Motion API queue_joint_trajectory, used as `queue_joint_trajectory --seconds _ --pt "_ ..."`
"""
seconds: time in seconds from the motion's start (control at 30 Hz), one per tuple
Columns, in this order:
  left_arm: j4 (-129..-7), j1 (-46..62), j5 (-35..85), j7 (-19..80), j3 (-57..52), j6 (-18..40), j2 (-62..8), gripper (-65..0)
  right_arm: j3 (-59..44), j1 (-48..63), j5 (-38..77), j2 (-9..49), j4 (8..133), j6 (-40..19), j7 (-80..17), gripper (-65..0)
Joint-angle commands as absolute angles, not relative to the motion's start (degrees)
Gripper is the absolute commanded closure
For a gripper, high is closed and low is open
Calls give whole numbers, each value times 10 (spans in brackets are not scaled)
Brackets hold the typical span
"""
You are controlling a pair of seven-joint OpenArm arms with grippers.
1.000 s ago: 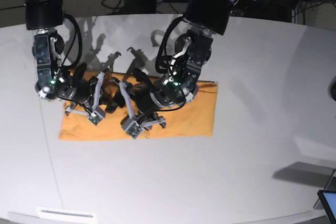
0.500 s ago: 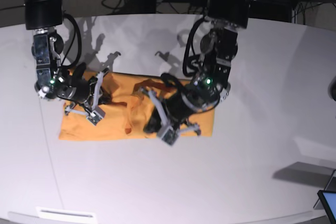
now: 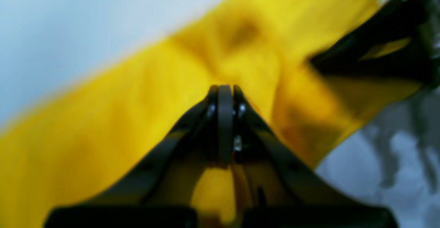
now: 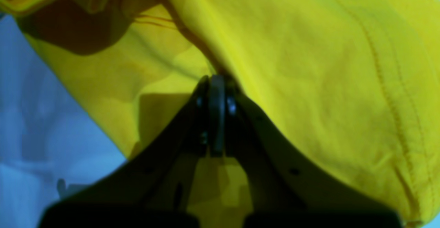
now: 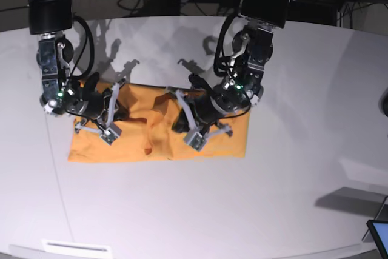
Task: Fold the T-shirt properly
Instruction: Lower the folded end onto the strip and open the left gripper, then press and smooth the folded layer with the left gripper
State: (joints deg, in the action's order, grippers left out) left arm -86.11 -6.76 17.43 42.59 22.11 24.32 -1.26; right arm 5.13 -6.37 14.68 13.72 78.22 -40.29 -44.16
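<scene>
The orange-yellow T-shirt [image 5: 121, 147] lies as a flat folded rectangle on the white table [image 5: 194, 210]. A raised ridge of cloth runs across its middle. My left gripper [image 5: 173, 116] is low over the shirt's right half. In the left wrist view the left gripper [image 3: 225, 87] is shut, and creases in the T-shirt [image 3: 120, 111] run toward its tips. My right gripper [image 5: 124, 113] is held over the shirt's left part. Close up, the right gripper [image 4: 216, 78] is shut and pinches a fold of the T-shirt [image 4: 309, 66].
Bare white table surrounds the shirt on all sides. A dark screen corner [image 5: 379, 235] pokes in at the bottom right and a white label [image 5: 79, 248] sits at the front left edge. Cables and equipment stand behind the table.
My left arm swung from the shirt's middle to its right half and its jaws closed. A ridge of cloth rose in the middle. The right arm stayed put.
</scene>
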Motion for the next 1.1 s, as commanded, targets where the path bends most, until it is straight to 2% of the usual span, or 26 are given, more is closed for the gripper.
queue_joint_trajectory --seconds 0.0,0.13,0.33,0.67,1.07 --pt "-861 -78 186 410 222 247 -4 0 54 -51 85 144 768 -400 -530 -3" --pt "-807 -85 186 410 223 247 8 0 54 -51 85 143 768 -400 -530 -3" --pt "-772 -113 186 410 285 247 16 0 54 -52 85 143 769 -400 -530 -3" --pt "-869 -109 182 415 255 247 0 0 54 -50 85 145 769 -400 -530 -3" --pt "-934 -65 182 442 235 247 -80 0 54 -52 85 144 771 -400 -530 -3"
